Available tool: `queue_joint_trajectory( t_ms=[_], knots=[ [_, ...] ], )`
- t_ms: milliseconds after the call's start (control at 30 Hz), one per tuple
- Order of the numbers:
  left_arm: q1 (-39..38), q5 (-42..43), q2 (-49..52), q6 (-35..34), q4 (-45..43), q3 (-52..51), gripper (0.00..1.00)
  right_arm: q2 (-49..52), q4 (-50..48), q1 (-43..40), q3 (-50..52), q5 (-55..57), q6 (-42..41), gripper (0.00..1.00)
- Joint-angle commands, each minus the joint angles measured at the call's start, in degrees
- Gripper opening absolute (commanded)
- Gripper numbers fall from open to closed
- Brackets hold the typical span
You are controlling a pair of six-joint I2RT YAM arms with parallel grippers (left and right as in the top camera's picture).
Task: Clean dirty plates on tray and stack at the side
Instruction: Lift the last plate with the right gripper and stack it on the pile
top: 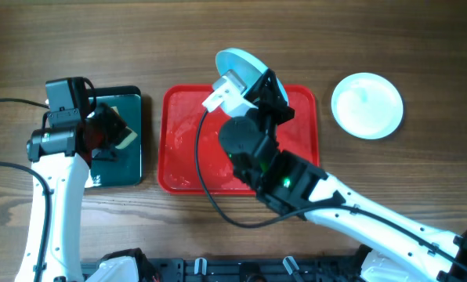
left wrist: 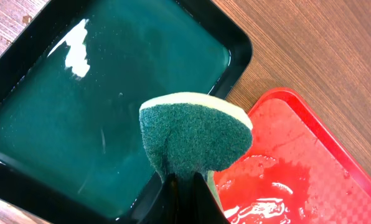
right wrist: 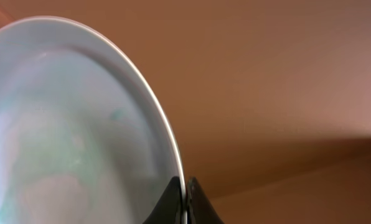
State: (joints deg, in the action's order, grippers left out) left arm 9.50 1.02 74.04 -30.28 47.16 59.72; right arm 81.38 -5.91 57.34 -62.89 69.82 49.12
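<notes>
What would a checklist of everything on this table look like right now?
Surface: wooden table.
Job's things: red tray, wet, no plate seen on it; turquoise plate held tilted over its far edge; pale plate on the table to the right.
Clutter: dark green tray, left of the red tray.
Pincers: left pincer shut on a green sponge over the dark green tray; right pincer shut on the turquoise plate's rim.
Cables: black cable looping over the red tray.
Surroundings: nothing seen.

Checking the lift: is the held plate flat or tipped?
Tipped: plate tilts steeply above the tray, rim pinched in the right gripper.
</notes>
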Motion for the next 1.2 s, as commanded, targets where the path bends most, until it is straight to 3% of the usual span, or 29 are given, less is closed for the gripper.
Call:
queue_joint_trajectory(
  t_ms=[0,100,167,233,267,333,433,567,733,767,800,900,1033,1167],
  knots=[
    [0.3,0.8,0.2,-0.2,-0.2,-0.1,0.04,-0.5,-4.6,2.6,-1.0,9.0,14.3,0.04],
    [0.3,0.7,0.2,-0.2,-0.2,-0.1,0.04,-0.5,1.1,1.5,0.9,7.4,-6.5,0.04],
    [0.3,0.7,0.2,-0.2,-0.2,-0.1,0.04,-0.2,18.1,-2.0,3.1,-3.9,-29.4,0.04],
    [0.3,0.8,0.2,-0.2,-0.1,-0.1,0.04,0.4,37.2,-10.2,3.6,-23.6,-64.3,0.04],
    [0.3,0.9,0.2,-0.2,-0.1,-0.1,0.04,0.2,41.4,-16.3,3.6,-32.5,-77.7,0.04],
    [0.3,0.9,0.2,-0.2,-0.1,-0.1,0.04,-0.8,41.3,-27.8,3.6,-47.0,-88.9,0.04],
    [0.3,0.9,0.2,-0.2,-0.1,-0.3,0.04,-1.5,42.6,-42.4,3.6,-55.3,-97.3,0.04],
    [0.3,0.9,0.3,-0.2,-0.2,-0.6,0.04,-1.0,43.3,-59.2,5.3,-56.2,-100.4,0.04],
    [0.3,0.9,0.3,-0.2,-0.9,-0.6,0.04,-0.3,39.3,-65.3,9.9,-55.7,-100.1,0.04],
    [0.3,0.9,0.3,-0.2,-0.9,-0.6,0.04,0.6,38.2,-65.4,10.5,-55.8,-100.1,0.08],
    [0.3,0.9,0.3,-0.2,-0.9,-0.6,0.04,1.9,37.6,-65.4,10.8,-55.8,-100.1,0.2],
    [0.3,0.9,0.3,-0.2,-0.9,-0.6,0.04,4.6,36.5,-65.4,10.8,-56.5,-100.1,0.39],
    [0.3,0.9,0.3,-0.2,-1.3,-0.6,0.04,3.5,33.3,-65.1,10.7,-64.9,-89.5,0.63],
    [0.3,0.9,2.8,-0.2,-2.7,-0.6,0.04,-2.7,33.6,-62.0,10.7,-71.6,-84.3,0.7]
  ],
)
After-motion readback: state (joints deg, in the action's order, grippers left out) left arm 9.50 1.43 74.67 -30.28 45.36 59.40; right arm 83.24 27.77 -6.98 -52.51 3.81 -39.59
